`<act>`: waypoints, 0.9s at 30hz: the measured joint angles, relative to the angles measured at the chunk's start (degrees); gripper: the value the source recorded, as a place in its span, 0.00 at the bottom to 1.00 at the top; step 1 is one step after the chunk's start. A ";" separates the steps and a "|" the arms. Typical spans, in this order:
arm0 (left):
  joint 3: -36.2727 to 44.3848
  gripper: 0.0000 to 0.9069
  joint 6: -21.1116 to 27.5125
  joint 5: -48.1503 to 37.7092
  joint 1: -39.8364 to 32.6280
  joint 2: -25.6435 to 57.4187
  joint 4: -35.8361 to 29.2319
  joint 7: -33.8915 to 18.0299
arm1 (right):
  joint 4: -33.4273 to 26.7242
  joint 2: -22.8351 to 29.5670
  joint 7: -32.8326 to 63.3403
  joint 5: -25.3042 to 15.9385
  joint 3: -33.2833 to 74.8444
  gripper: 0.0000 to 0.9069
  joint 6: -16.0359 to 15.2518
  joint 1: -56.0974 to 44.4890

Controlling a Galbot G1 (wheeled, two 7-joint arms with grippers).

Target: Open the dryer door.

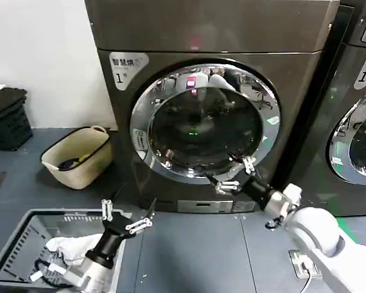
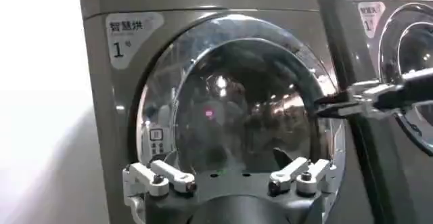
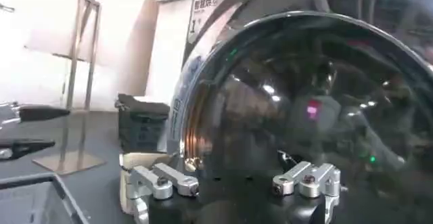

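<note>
Head view: the dryer door (image 1: 204, 122) sits shut in the front of the dark machine (image 1: 171, 30) with the "1" label (image 1: 127, 66), straight ahead of me. My right gripper (image 1: 233, 176) reaches up to the door's lower right, its jaws spread, the fingertips at the chrome ring's lower edge; whether they touch the ring I cannot tell. My left gripper (image 1: 128, 218) hangs low and well apart from the door, jaws spread too, above a grey crate (image 1: 15, 250) that holds white cloth (image 1: 73, 249). A cream basket (image 1: 79, 157) stands on the floor left of the machine, and a second machine (image 1: 360, 122) stands on the right

Left wrist view: my left gripper (image 2: 230, 178) shows its two fingers wide apart, with nothing between them. Beyond them the door (image 2: 237, 110) fills the machine's front, closed. My right gripper (image 2: 338, 103) comes in from the side, its tips at the door's rim

Right wrist view: my right gripper (image 3: 233, 181) has its fingers parted, close before the door (image 3: 311, 103), whose glass bulges just ahead of them. The tips of my left gripper (image 3: 27, 130) show farther off, spread, near a metal stand (image 3: 74, 97)
</note>
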 joint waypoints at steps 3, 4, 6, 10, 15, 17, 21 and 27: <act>0.08 1.00 0.00 0.03 -0.03 -0.05 0.02 0.05 | -1.26 0.31 0.09 0.94 -2.90 1.00 -0.02 3.34; 0.08 1.00 0.00 0.03 -0.07 -0.07 0.04 0.06 | -1.78 0.47 0.14 1.38 -3.92 1.00 -0.05 4.65; 0.11 1.00 0.00 0.03 -0.09 -0.07 0.05 0.07 | -2.80 0.96 0.26 1.94 -6.01 1.00 -0.06 7.03; 0.12 1.00 0.00 0.07 -0.03 -0.16 0.07 0.12 | -4.94 2.09 0.63 2.82 -9.68 1.00 -0.06 11.31; 0.12 1.00 0.00 0.07 0.05 -0.20 0.02 0.17 | -7.84 3.93 0.46 4.01 -13.47 1.00 -0.07 15.48; 0.12 1.00 0.00 0.10 0.10 -0.23 -0.07 0.21 | -8.91 4.49 0.41 4.54 -14.59 1.00 -0.07 16.73; 0.16 1.00 0.00 0.25 0.34 -0.39 -0.17 0.29 | -10.84 5.62 0.30 5.52 -16.77 1.00 -0.08 18.97; 0.21 1.00 -0.05 0.43 0.58 -0.49 -0.25 0.39 | -13.48 7.37 -0.12 6.41 -20.08 1.00 -0.09 22.21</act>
